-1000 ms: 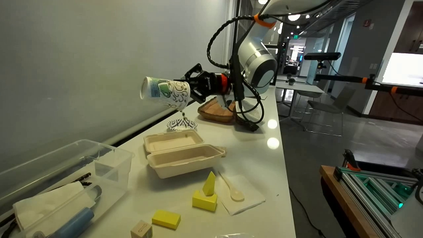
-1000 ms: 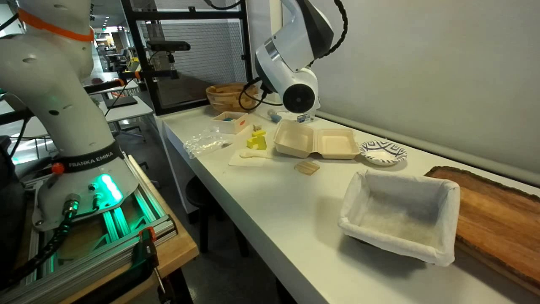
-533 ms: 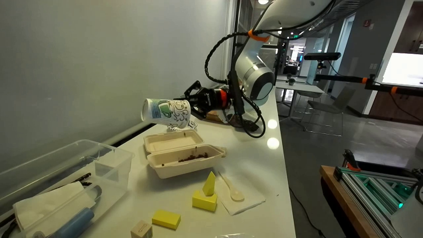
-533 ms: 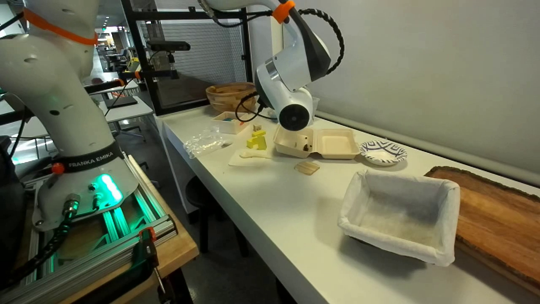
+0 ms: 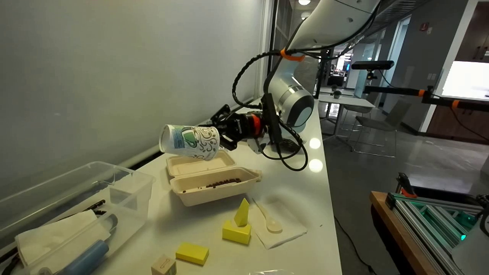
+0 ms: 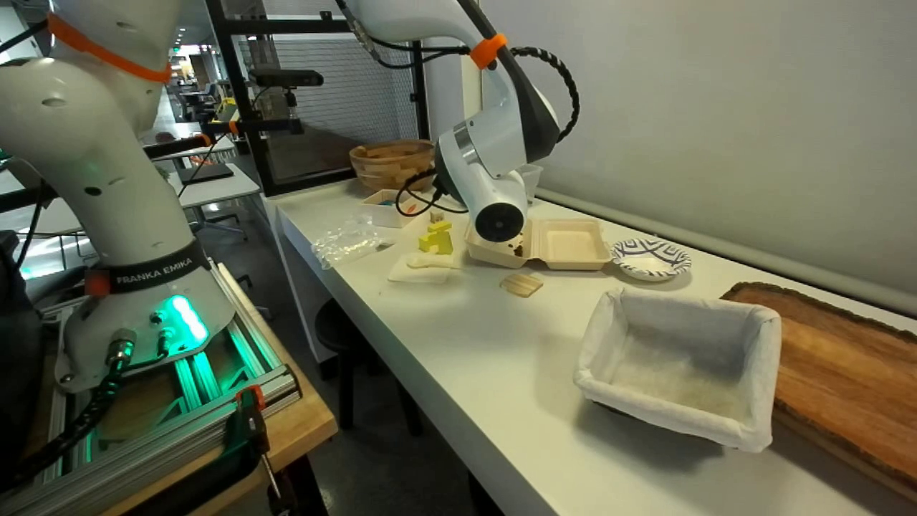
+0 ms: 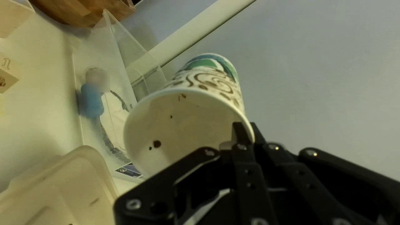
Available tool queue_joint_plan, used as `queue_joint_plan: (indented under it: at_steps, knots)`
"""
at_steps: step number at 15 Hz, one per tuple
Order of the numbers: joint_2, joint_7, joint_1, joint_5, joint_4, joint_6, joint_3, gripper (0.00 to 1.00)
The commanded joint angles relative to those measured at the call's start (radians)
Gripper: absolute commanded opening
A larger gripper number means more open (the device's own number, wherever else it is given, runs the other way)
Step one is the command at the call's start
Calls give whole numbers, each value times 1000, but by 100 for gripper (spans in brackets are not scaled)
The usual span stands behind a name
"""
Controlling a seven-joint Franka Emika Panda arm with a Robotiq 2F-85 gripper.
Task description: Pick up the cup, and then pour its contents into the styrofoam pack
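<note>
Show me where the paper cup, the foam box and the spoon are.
Paper cup (image 5: 190,142), in an exterior view: printed side.
Foam box (image 5: 217,193), in an exterior view: outer wall nearest the camera.
Spoon (image 5: 273,224), in an exterior view: its bowl.

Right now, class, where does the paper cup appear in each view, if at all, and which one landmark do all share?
In an exterior view: cup left of centre, higher than the foam box.
In an exterior view: cup not visible, likely behind the arm; foam box right of centre.
In the wrist view: cup central; foam box lower left.
Shared landmark: the foam box.
</note>
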State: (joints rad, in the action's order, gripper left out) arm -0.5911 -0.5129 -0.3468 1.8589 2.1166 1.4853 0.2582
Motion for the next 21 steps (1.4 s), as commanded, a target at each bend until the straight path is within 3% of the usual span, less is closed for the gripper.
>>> queue_joint_plan:
  at_steps: [1,5,6,8,9,10,11,12,13,14,15,16,17,18,21]
  knots:
    - [-49,7,-9,29,-30,-62,2,1]
    - [-76,-55,-6,4,-73,-102,18,1]
    - [-42,78,-17,120,-21,-69,-13,1]
    - [-70,-30,0,44,-80,-95,19,1]
    - [-37,89,-7,155,-29,-41,-8,1]
    - [-68,3,-1,80,-80,-83,17,1]
    - [-38,140,-7,178,-31,-36,-10,1]
    - [-65,31,1,109,-73,-77,17,1]
    - [-38,167,-7,201,-28,-31,-10,1]
    - [-58,77,0,161,-53,-62,9,1]
    - [-65,72,3,141,-64,-70,16,1]
    - [-39,147,1,205,-25,-30,-3,1]
    - [-64,61,11,122,-65,-66,26,1]
    - [-43,133,8,179,-30,-35,8,1]
    - [-28,91,26,133,-32,-35,24,1]
